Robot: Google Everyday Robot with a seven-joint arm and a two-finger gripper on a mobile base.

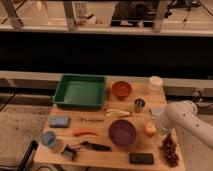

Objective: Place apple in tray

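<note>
Orange-yellow apple (150,130) sits near right, beside purple bowl (122,133); gripper (159,125) is right by it, state I can't tell. Reckon I'm at approach/grasp. Next needs firm hold, then lift & carry far-left to tray (80,76).

The scene is taken in by a single camera view, set high in front of the wooden table (115,156) and turned downward and forward across it. The whole tabletop is covered from a middling distance, with the tray (80,92) at the far left and a dark wall (100,55) behind. The white arm (185,120) is seen entering from the right edge, and the gripper (158,126) is placed low at the right, just beside the apple (150,129).
</note>
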